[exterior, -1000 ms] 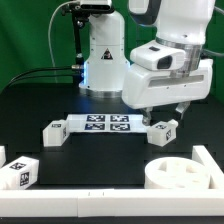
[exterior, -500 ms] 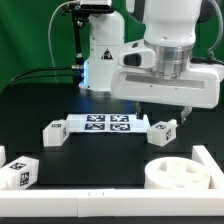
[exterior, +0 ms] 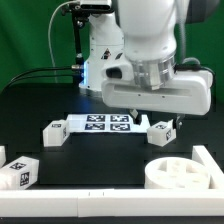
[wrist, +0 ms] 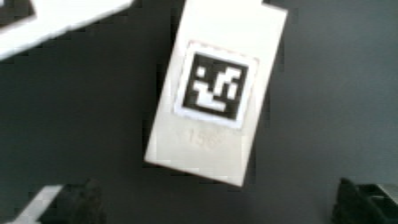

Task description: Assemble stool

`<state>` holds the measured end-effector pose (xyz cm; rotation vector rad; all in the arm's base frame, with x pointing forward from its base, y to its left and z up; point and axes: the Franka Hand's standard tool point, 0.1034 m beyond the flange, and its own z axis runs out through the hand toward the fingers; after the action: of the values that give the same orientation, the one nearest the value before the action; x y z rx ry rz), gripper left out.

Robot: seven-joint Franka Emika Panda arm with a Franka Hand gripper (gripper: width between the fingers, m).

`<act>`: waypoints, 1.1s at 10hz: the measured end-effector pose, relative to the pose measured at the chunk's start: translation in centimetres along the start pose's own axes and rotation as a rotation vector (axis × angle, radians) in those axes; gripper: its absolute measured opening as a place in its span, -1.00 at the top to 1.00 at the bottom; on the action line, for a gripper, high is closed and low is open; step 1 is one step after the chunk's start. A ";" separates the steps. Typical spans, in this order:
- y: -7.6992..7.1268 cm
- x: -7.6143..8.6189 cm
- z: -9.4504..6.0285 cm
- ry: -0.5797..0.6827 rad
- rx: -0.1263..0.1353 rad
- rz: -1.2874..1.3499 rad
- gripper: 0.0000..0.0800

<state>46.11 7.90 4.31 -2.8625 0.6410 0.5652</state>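
Observation:
The stool's round white seat (exterior: 180, 172) lies at the front on the exterior view's right. Three short white tagged legs lie apart on the black table: one (exterior: 163, 132) just right of the marker board, one (exterior: 53, 132) left of it, and one (exterior: 18, 170) at the front left. My gripper (exterior: 158, 118) hangs above the leg beside the marker board. In the wrist view that leg (wrist: 217, 95) lies below, ahead of my open gripper (wrist: 217, 200). The dark fingertips (wrist: 71, 200) stand wide apart with nothing between them.
The marker board (exterior: 108, 124) lies flat mid-table. A long white border rail (exterior: 100, 206) runs along the front and up the right side by the seat. The robot's base (exterior: 100, 60) stands behind. A white edge (wrist: 54, 30) shows in the wrist view's corner.
The arm's hand has shifted toward the exterior view's left and turned, so it now covers more of the area above the marker board and the right leg. The parts have not moved.

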 end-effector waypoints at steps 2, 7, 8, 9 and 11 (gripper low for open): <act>0.4 -0.1 0.1 -0.105 -0.009 0.008 -0.62; 0.0 -1.3 2.4 -0.484 0.138 0.209 -0.62; -0.1 -0.9 2.4 -0.469 0.141 0.210 -0.62; -0.2 -1.1 2.5 -0.488 0.167 0.234 -0.62; 0.7 -1.1 3.6 -0.576 0.220 0.298 -0.62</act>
<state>43.70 8.56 1.44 -2.2456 0.9454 1.2116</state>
